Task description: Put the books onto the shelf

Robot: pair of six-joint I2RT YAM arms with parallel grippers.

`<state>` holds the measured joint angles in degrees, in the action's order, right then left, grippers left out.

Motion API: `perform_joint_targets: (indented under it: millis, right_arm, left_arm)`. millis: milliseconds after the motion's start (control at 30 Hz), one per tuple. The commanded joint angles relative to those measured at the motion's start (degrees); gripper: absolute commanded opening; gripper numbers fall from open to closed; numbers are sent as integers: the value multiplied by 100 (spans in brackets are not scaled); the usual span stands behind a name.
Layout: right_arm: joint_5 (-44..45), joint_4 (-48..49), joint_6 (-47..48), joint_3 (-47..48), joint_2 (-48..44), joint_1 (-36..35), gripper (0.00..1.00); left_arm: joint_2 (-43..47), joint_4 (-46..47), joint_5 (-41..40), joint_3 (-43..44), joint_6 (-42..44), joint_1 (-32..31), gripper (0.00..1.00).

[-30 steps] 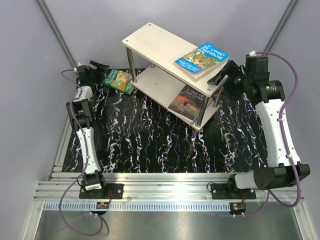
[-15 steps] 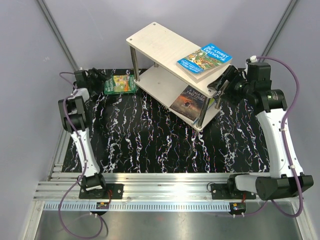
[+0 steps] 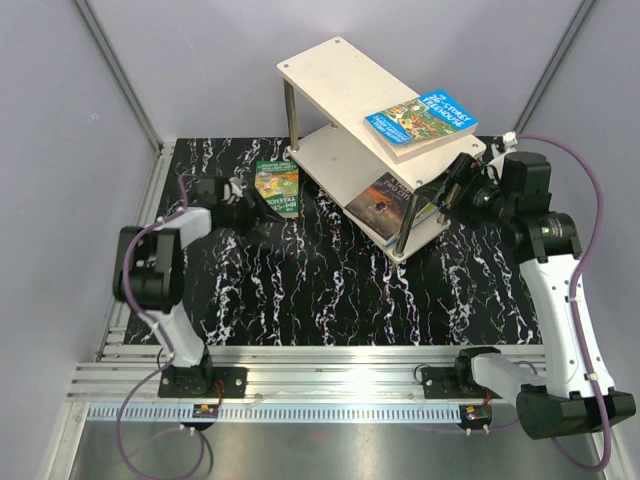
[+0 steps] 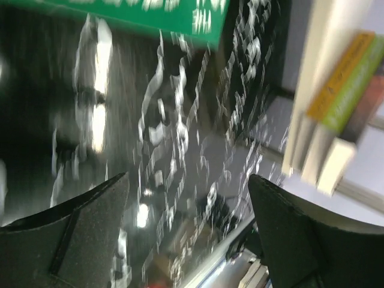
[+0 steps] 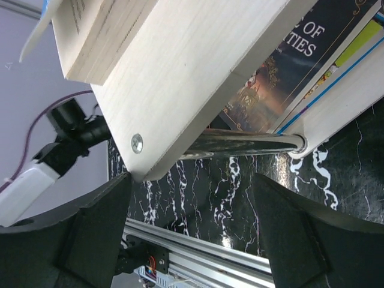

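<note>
1. The left gripper (image 4: 187,180) lies low over the black, white-veined mat (image 3: 330,280) on the left side, its two dark fingers spread apart with only mat between them; it grasps nothing
2. Its fingers point at a thin green paperback (image 3: 277,187) with an illustrated cover, which lies flat and cover up on the mat just ahead of the fingertips. I cannot tell whether they touch it. In the left wrist view only a blurred green edge of it shows at the top
3. The green paperback is not on the shelf; it lies close beside the left corner of the lower board
4. The two-tier shelf (image 3: 335,75) of pale plywood boards stands on the mat at the far middle, turned so that its long side runs from far left to near right. Silver metal posts (image 3: 407,222) join the two boards
5. The left part of the top board is bare. Its right end carries a thick, bright blue paperback (image 3: 420,117) with "Treehouse" in the title, flat and cover up, one edge reaching slightly past the board
6. On the lower board a dark brown paperback (image 3: 383,195) lies cover up on a few thin books (image 4: 336,87) whose orange and green spines show in the left wrist view
7. The right gripper (image 5: 191,177) hangs at the near right corner of the shelf, fingers wide apart and clamping nothing. The top board's corner and one post lie just ahead of the fingertips; whether they touch I cannot tell
</note>
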<state>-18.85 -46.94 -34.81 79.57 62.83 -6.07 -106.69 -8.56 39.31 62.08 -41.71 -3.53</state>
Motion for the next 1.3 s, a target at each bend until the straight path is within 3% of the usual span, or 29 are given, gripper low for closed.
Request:
perform_joint_targets:
  millis: [0,67,167,300,467,667,967,1267]
  right_arm:
    - [-154,-492,334,-275,-174,-35,87]
    - [-136,-544,343,-328,-341,-35,87]
    - [-31,-676,369,-372,-560,-35,87]
    - [162,-913,334,-390,-754,-26,87]
    - [417,-1107,203,-363,-904,-35,87]
    - [637,-1230,97,-153,-746,-35,87]
    - [655,-967,-52,-231,-473,-35,87]
    - [558,-738,35,-249,-218,-26,87]
  left_arm:
    - [1229,-548,-544,136,611,546,86]
    - [1248,-752,-871,512,699,774,99]
    - [924,-893,-1048,1049,769,871,99]
    - [-199,-1569,-1628,2402,989,837,99]
    - [-1300,-2018,-1663,3388,1244,740,99]
    - [-2029,-1957,-1471,3714,1131,713,99]
    - [-2391,-1676,-891,4021,1016,379,99]
    - [-2470,-1746,-916,4400,849,124,99]
